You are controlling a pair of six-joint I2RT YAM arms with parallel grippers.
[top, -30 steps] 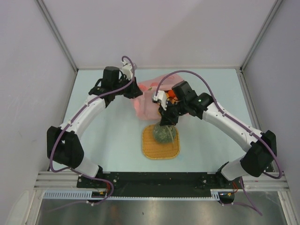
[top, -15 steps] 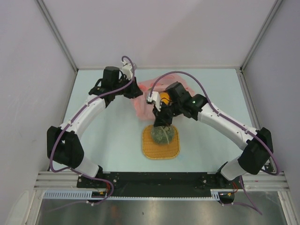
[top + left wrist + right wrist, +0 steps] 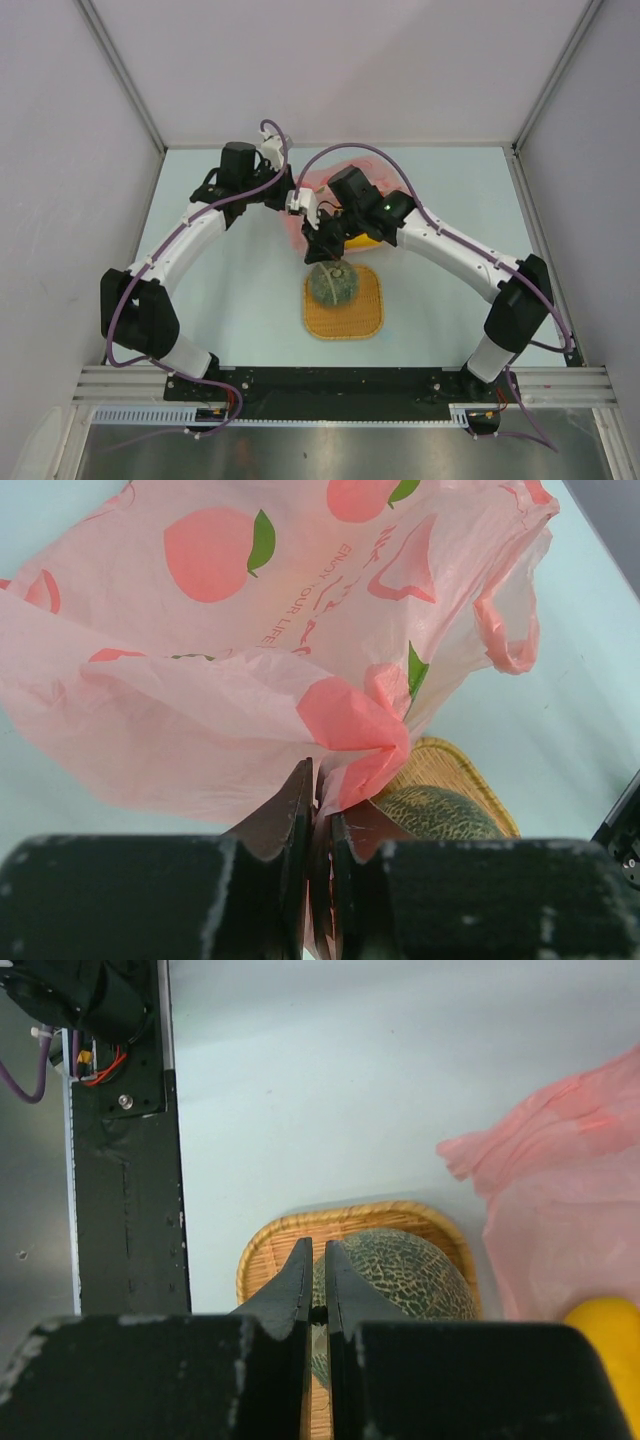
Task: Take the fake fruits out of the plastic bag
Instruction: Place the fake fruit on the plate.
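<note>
**A:** Two arms bent in over a pale green counter [image 3: 230,290]. Plain white walls [image 3: 340,70] on three sides, with metal posts [image 3: 120,75] running up the back corners. Black rail [image 3: 330,383] along the near edge and a steel sheet [image 3: 330,450] in front of it.

**B:** Where was the task stuff?

**A:** The plastic bag [image 3: 200,680] was pink with a peach print, slumped at the far middle of the counter. The melon [image 3: 333,284] was out of it, over the far-left part of a woven mat [image 3: 360,318] just near of the bag. I couldn't tell whether it sat on the mat or hung above it. A yellow mango [image 3: 605,1325] was showing at the bag's mouth.

**B:** Left hand?

**A:** The left hand [image 3: 318,772] had its fingers pressed together on a bunched fold of the bag's edge. The plastic was pulled up from there.

**B:** Right hand?

**A:** The right hand [image 3: 318,1248] was right above the melon, fingers closed to a sliver. Something dark was pinched between them, which looked like the stem.

**B:** Any other fruit?

**A:** Couldn't tell, the bag and arm hid the inside.
</note>
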